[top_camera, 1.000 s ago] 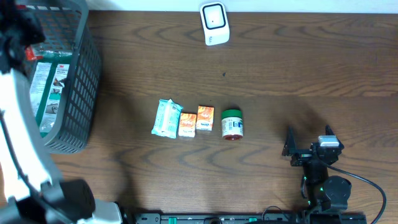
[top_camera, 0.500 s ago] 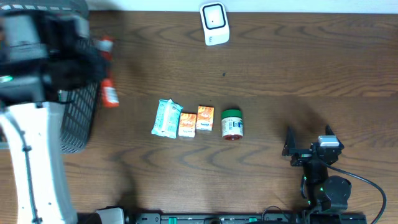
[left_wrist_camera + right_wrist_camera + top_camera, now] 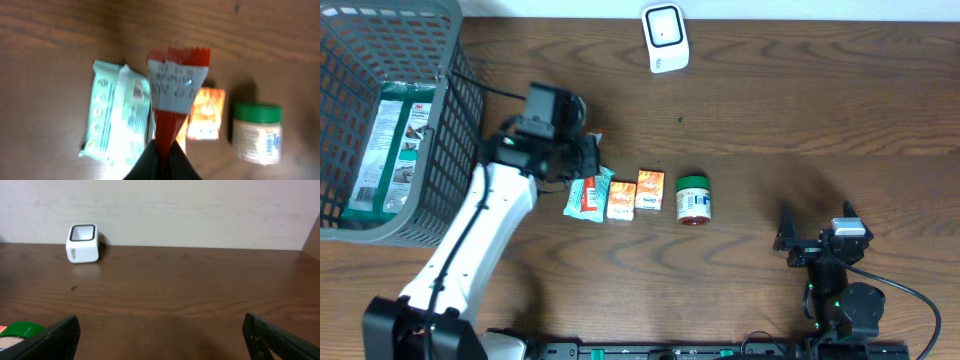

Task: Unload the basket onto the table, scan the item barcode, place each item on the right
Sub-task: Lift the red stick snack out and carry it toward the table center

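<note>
Clearly, the left wrist view shows the left tool (image 3: 162,156) pinching a red sachet (image 3: 176,85); right tool (image 3: 161,336) gapes wide.

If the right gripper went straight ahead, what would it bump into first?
Probably nothing on the table: the open right gripper points over bare wood toward the back wall. The white scanner sits left of that line.

- A dark wooden table (image 3: 800,110) carries everything.
- A white scanner (image 3: 665,38) stands at the far edge.
- A grey mesh basket (image 3: 460,130) sits at the left end.
- Mid-table, in a row: a mint-green packet (image 3: 117,120), an orange box (image 3: 621,201) touching a second orange box (image 3: 650,190), and a green-lidded jar (image 3: 693,199) just beside.
</note>
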### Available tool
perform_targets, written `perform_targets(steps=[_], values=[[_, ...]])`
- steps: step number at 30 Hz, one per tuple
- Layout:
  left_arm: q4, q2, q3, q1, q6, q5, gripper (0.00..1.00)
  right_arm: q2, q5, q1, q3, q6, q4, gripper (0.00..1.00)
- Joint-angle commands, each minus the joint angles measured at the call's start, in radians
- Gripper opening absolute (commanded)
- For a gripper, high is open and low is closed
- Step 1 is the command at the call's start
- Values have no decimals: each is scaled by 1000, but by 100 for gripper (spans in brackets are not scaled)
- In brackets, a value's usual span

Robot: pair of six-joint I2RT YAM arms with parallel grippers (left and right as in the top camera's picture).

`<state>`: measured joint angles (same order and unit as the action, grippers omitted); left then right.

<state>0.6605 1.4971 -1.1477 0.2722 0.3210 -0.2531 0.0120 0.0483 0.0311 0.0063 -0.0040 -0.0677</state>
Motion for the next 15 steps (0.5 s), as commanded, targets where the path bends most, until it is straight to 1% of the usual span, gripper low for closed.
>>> perform_targets(steps=[1, 4, 9, 15], values=[[-87, 1, 76, 24, 85, 72, 8, -5, -6, -13, -1, 7, -4, 99], [-160, 1, 127, 42, 85, 77, 8, -5, -6, -13, -1, 7, -4, 99], [-242, 1, 190, 72, 85, 143, 9, -5, -6, -13, -1, 7, -4, 99], [-336, 2, 269, 112, 85, 150, 11, -5, -6, -13, -1, 7, -4, 99]])
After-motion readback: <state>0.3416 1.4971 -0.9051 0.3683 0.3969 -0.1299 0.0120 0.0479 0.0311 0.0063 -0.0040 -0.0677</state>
